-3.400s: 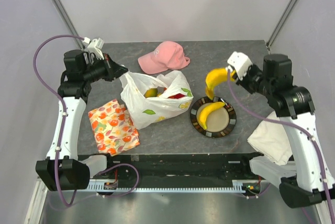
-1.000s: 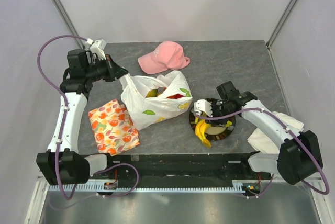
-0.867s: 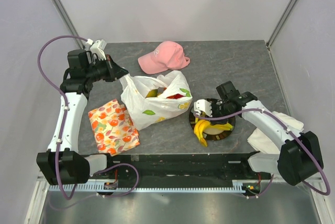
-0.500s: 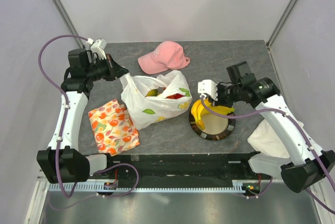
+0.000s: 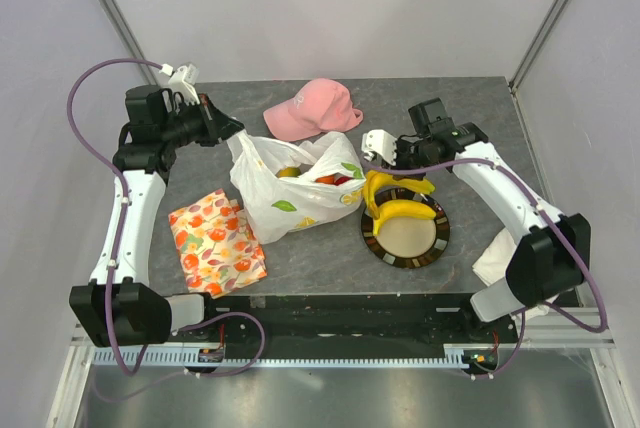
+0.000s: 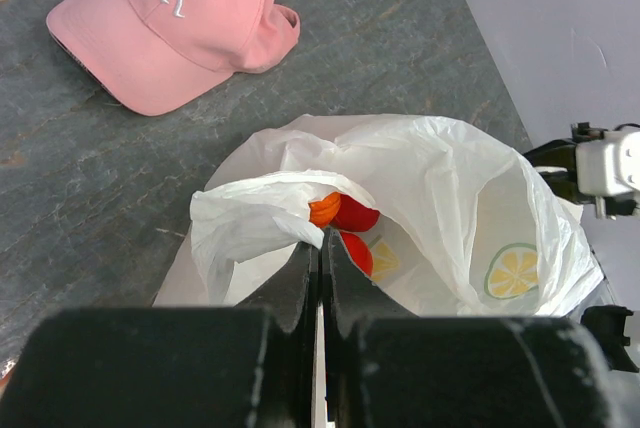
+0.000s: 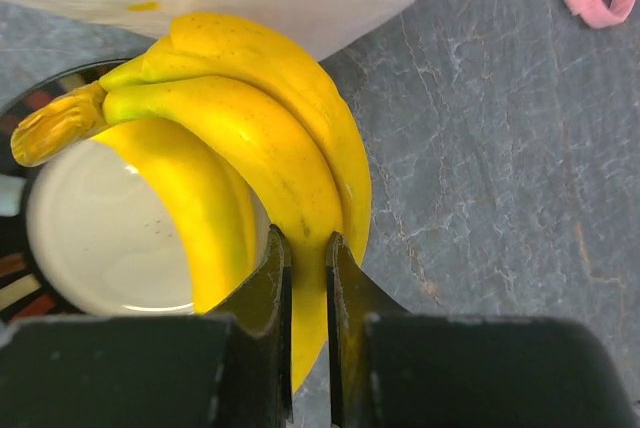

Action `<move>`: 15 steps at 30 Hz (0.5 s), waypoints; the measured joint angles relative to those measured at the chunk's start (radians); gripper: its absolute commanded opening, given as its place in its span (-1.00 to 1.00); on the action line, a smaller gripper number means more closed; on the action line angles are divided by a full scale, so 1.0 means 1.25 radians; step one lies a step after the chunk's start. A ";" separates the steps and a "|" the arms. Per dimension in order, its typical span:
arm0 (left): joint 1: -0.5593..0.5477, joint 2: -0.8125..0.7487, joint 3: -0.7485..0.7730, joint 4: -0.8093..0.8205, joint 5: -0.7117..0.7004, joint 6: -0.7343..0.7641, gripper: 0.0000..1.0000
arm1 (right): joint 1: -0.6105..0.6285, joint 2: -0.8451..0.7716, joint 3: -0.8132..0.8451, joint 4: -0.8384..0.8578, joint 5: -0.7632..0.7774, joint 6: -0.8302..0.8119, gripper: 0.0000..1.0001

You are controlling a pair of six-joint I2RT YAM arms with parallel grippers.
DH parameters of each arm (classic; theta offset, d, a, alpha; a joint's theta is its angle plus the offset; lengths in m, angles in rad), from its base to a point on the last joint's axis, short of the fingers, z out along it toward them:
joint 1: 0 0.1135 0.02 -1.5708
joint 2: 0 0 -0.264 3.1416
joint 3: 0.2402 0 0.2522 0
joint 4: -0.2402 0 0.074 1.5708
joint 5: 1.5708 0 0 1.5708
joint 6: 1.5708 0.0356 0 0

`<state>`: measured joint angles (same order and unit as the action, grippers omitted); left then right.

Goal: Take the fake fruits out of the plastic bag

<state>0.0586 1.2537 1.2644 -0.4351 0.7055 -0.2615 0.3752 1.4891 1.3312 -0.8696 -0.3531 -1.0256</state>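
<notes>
The white plastic bag (image 5: 295,193) lies at mid table with its mouth open. My left gripper (image 5: 222,131) is shut on the bag's handle and holds it up; in the left wrist view the jaws (image 6: 322,238) pinch the bag's rim (image 6: 260,218). Red fruits (image 6: 356,215) and an orange one (image 6: 324,210) show inside the bag. My right gripper (image 5: 380,170) is shut on a yellow banana bunch (image 7: 250,118), held over the plate's left rim, right beside the bag. A single banana (image 5: 405,210) lies on the plate (image 5: 410,243).
A pink cap (image 5: 312,108) lies behind the bag. An orange-flowered cloth (image 5: 215,240) sits at the front left. A white cloth (image 5: 500,258) hangs at the right front edge. The plate's pale centre (image 7: 90,238) shows under the bananas.
My right gripper has closed on the banana bunch at the plate and lifted it back and left toward the bag. The left gripper has kept its hold on the bag.
</notes>
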 measured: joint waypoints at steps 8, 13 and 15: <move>0.000 -0.014 -0.007 -0.001 -0.016 0.000 -0.97 | -0.033 0.060 0.001 0.060 0.009 -0.034 -0.94; 0.001 -0.020 -0.009 -0.001 -0.018 0.000 -0.97 | -0.033 0.060 -0.027 0.076 0.004 -0.061 -0.92; 0.002 -0.020 -0.009 -0.001 -0.019 0.000 -0.97 | -0.033 0.060 -0.042 0.071 0.004 -0.063 -0.91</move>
<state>0.0616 1.2282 1.2533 -0.4362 0.6823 -0.2615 0.3344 1.5639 1.2789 -0.7807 -0.3481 -1.1049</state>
